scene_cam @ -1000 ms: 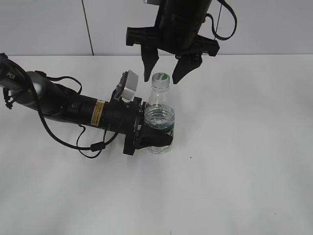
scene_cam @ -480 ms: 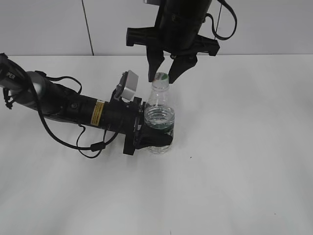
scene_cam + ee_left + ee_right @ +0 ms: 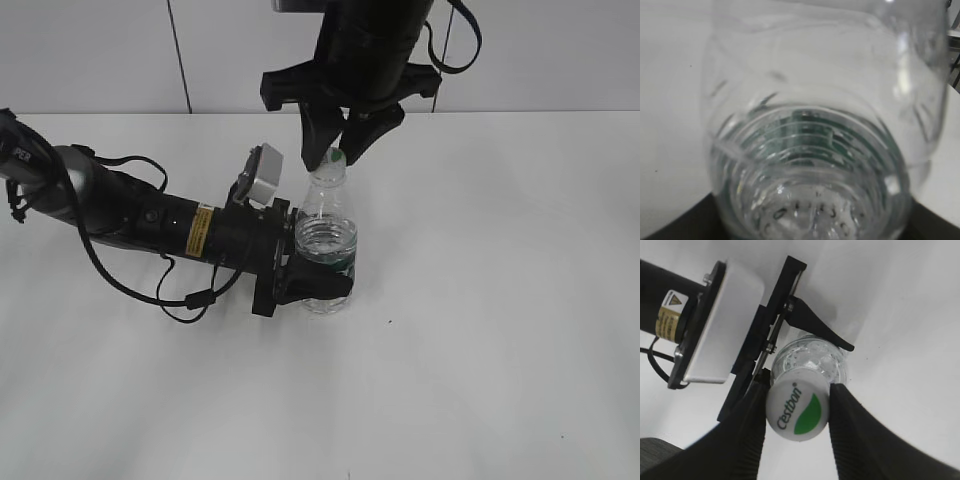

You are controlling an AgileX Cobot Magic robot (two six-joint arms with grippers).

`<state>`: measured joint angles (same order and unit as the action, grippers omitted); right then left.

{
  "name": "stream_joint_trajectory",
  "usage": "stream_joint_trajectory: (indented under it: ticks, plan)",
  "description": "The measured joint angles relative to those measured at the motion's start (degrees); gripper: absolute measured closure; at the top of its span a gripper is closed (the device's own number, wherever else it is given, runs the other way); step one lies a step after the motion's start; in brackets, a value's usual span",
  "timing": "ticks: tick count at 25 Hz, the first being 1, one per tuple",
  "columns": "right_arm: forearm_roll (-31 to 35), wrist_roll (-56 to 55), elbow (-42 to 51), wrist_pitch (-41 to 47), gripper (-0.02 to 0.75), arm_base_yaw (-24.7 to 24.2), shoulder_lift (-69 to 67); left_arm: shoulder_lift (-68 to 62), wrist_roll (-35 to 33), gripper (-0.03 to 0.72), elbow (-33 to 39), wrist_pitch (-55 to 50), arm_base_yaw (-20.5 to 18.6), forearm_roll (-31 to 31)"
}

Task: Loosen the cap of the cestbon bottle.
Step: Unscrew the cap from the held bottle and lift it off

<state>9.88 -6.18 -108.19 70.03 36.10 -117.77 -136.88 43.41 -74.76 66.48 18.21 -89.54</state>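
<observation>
The cestbon bottle point(image 3: 326, 240), clear with a dark green label band, stands upright on the white table. My left gripper point(image 3: 318, 283) is shut on its lower body; the left wrist view shows the bottle point(image 3: 810, 150) filling the frame, jaws hidden. The white cap point(image 3: 333, 160) with a green leaf mark tops the bottle. My right gripper point(image 3: 335, 155) comes down from above with both fingers pressed on the cap's sides. In the right wrist view the cap point(image 3: 798, 410) sits between the two black fingers point(image 3: 796, 417), touching both.
The white table point(image 3: 480, 300) stretches to the right and front of the bottle. The left arm and its cables point(image 3: 150, 225) lie across the table's left half. A grey wall point(image 3: 100, 50) stands behind.
My right gripper has stayed level with the cap, its fingers have closed from wide apart to gripping it, and its wrist has turned. The left arm and bottle have not moved.
</observation>
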Motion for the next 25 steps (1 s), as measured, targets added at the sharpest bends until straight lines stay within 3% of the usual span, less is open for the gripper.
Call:
stream_joint_trajectory:
  ticks: [10, 25]
  plan:
    - [0.1, 35.0, -0.2, -0.1, 0.442, 0.0, 0.1, 0.0, 0.0, 0.282, 0.0, 0.0, 0.0, -0.2]
    - [-1.5, 59.5, -0.4, -0.1, 0.445, 0.0, 0.2, 0.0, 0.7, 0.282, 0.0, 0.0, 0.0, -0.1]
